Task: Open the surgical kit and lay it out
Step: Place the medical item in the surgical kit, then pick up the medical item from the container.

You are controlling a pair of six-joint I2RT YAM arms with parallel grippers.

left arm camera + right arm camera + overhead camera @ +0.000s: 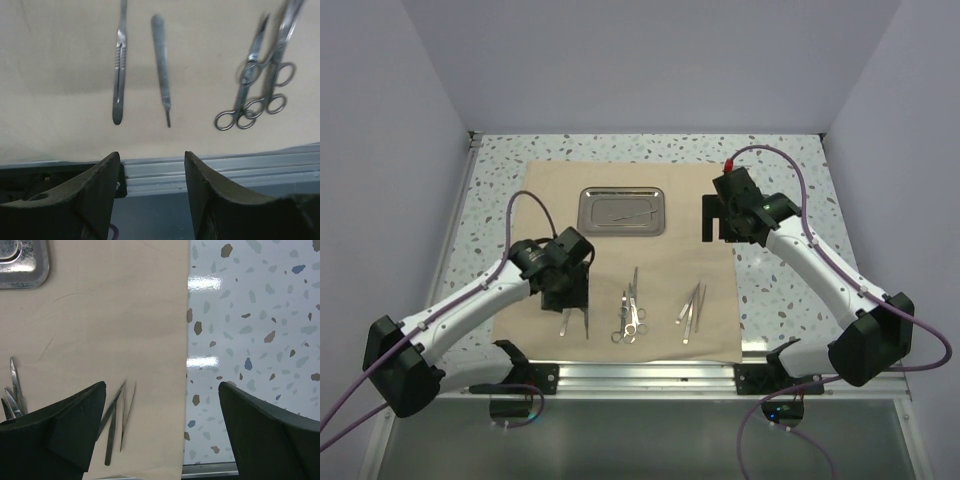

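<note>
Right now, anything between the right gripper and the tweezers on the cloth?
Nothing visible. The right gripper hangs open above the cloth at its right edge; only bare cloth lies between it and the tweezers. The steel tray sits further off, out of that line.

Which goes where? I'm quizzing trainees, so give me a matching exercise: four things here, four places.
1 steel tray
2 scissors
3 tweezers
4 scalpel handles

a right of the scissors
b far half of the cloth
c nearest the left pincer
d near middle of the cloth

Pairs: 1-b, 2-d, 3-a, 4-c
</note>
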